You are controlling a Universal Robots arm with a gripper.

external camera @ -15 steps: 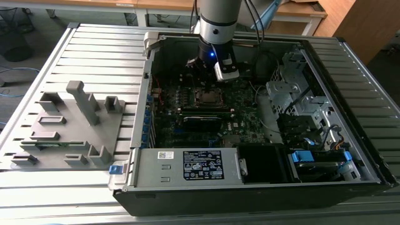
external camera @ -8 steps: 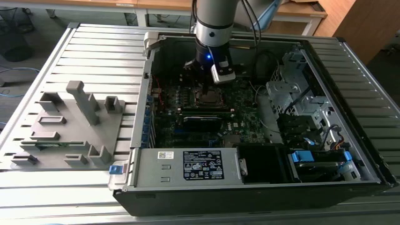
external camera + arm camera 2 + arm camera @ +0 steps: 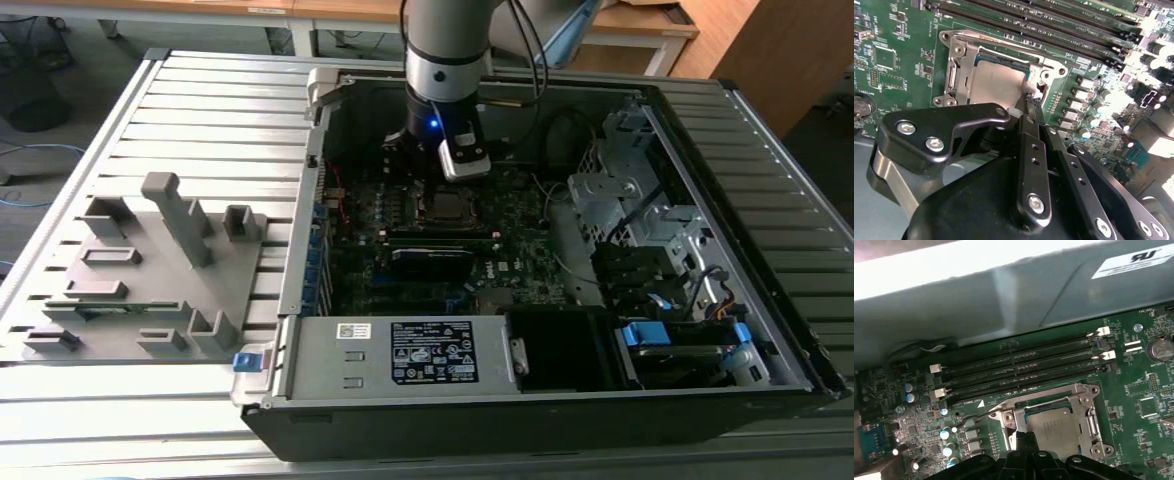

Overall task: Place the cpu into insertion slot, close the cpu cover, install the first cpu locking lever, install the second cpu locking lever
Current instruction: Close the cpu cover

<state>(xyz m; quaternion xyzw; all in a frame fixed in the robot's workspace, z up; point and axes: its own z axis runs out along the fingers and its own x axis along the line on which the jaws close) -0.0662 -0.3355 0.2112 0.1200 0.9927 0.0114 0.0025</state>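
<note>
My gripper (image 3: 1030, 104) hangs low over the motherboard (image 3: 894, 60), its fingers (image 3: 1029, 135) drawn together, tips at one corner of the insertion slot (image 3: 447, 203). The cpu (image 3: 999, 82) lies flat in that slot just beyond my tip, with the cpu cover (image 3: 1004, 47) down around it. Long black memory slots (image 3: 1019, 372) run farther off.

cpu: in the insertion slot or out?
In. In both wrist views the cpu lies flat inside the silvery rim of the insertion slot, grey face up.
</note>
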